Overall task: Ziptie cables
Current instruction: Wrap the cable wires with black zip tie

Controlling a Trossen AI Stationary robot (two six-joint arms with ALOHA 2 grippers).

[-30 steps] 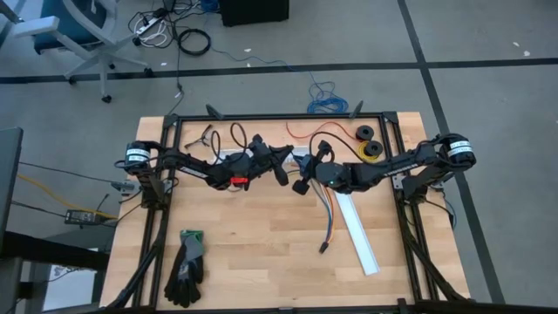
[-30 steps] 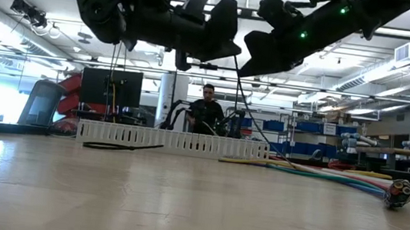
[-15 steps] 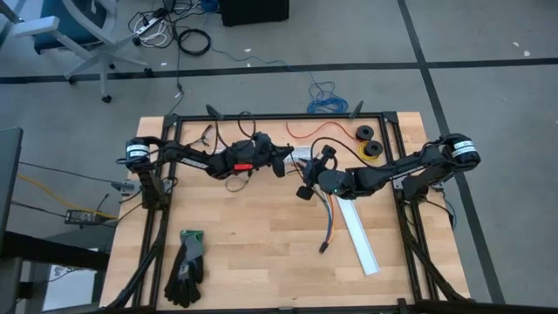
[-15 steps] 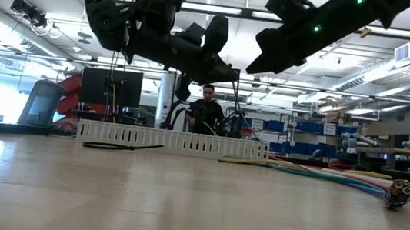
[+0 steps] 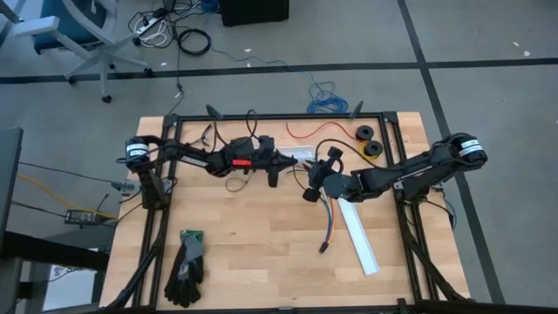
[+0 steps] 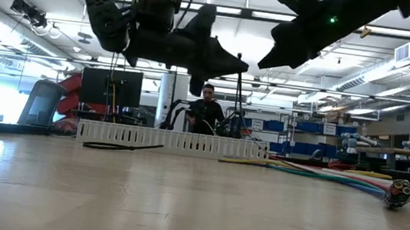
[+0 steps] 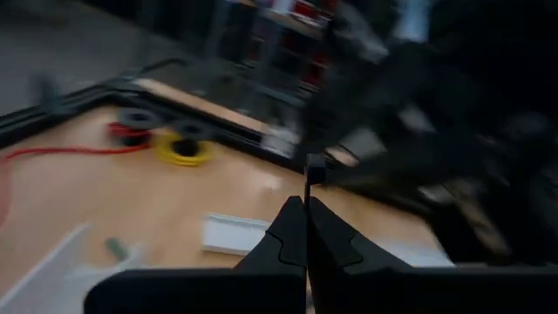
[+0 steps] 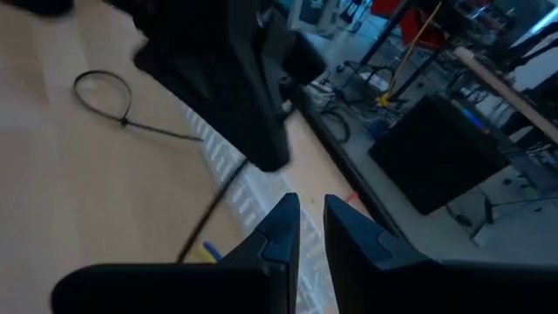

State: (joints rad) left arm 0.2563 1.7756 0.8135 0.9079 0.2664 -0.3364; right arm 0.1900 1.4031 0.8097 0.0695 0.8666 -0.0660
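Left gripper has dipped slightly; cables unmoved.

Black gloves — white channel.

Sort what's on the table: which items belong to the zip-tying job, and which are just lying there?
Job: cables; zip tie pinched in left gripper; looped zip tie.
Lying about: gloves; white channel; wire spools; red wire.
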